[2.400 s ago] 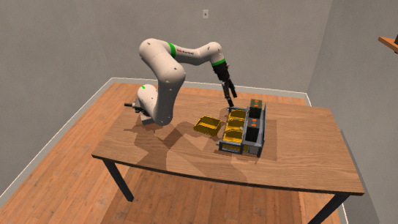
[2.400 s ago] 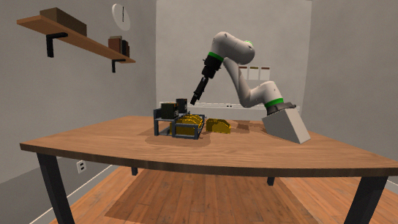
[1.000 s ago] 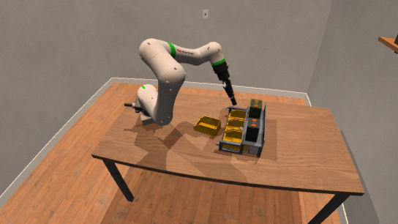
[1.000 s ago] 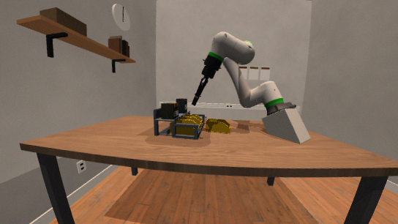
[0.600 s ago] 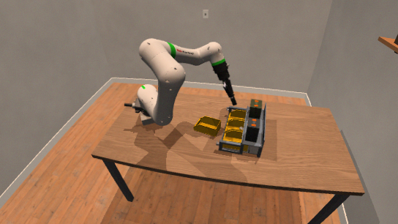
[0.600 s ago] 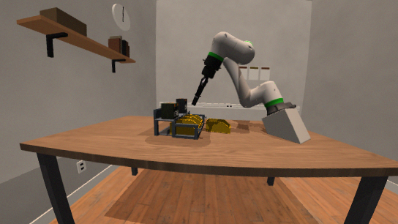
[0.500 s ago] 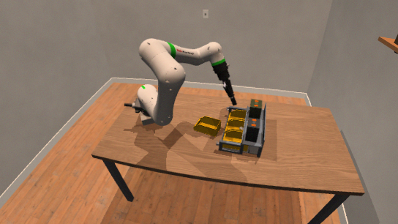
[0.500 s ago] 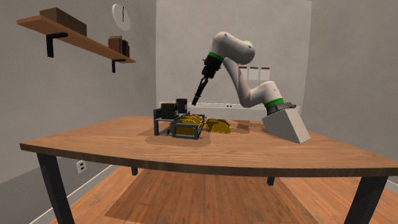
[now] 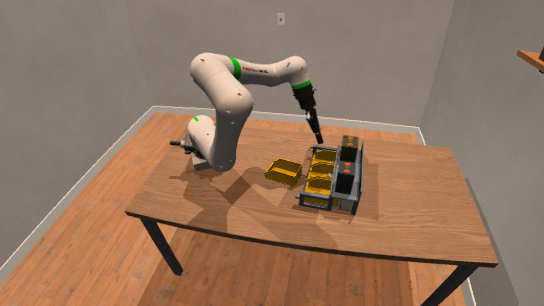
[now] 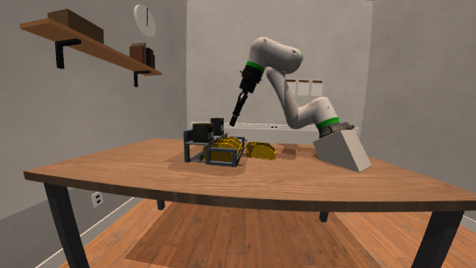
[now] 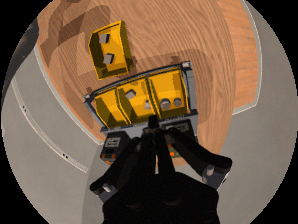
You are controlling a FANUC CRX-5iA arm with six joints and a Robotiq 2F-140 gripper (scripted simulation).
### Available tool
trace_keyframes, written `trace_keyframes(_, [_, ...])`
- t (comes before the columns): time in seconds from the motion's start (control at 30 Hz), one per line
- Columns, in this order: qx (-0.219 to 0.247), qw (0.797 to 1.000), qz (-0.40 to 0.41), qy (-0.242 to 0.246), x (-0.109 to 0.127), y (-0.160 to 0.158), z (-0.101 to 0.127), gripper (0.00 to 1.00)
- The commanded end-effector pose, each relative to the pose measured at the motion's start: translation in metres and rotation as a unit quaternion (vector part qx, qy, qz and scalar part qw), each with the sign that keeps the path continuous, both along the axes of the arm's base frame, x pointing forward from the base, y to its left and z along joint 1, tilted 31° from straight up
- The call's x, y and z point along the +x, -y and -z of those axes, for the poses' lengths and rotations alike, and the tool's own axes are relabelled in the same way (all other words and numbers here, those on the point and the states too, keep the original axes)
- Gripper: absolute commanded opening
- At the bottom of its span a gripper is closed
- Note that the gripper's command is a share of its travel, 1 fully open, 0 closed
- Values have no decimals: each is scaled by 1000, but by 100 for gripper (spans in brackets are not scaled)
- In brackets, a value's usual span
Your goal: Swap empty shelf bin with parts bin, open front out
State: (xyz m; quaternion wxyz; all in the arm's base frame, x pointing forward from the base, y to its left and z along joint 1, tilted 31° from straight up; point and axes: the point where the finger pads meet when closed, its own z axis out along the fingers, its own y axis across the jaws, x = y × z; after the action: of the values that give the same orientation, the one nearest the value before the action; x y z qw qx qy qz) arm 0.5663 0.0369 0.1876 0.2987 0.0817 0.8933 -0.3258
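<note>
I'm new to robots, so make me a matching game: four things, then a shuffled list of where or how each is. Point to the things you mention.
1. The hand (image 9: 320, 141) (image 10: 232, 124) (image 11: 154, 121)
2. The loose yellow bin (image 9: 283, 172) (image 10: 262, 151) (image 11: 118, 47)
3. The dark boxes (image 9: 345, 181) (image 10: 202, 132) (image 11: 113, 143)
4. The empty yellow bin (image 9: 318, 187) (image 11: 108, 107)

A. On the shelf's (image 9: 355, 206) (image 10: 186, 153) (image 11: 188, 75) upper board
B. Fingers together, holding nothing
C. At one end of the shelf's row
D. On the table (image 9: 415, 200) (image 10: 131, 175) (image 11: 200, 30), grey parts (image 11: 104, 38) inside

Pairs: 1-B, 2-D, 3-A, 4-C

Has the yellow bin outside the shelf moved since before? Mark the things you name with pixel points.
No, the yellow bin (image 9: 283, 171) (image 10: 261, 151) (image 11: 110, 50) sits at the same distance from the shelf (image 9: 316, 203) (image 10: 222, 164) in the top view.
</note>
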Motion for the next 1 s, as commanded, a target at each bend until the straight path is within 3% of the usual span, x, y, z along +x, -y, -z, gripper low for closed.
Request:
trace_keyframes(0.0, [20, 999, 9, -24, 0, 0, -1, 10])
trace_keyframes(0.6, [114, 983, 51, -136, 0, 0, -1, 10])
trace_keyframes(0.97, [130, 978, 58, -154, 0, 0, -1, 10])
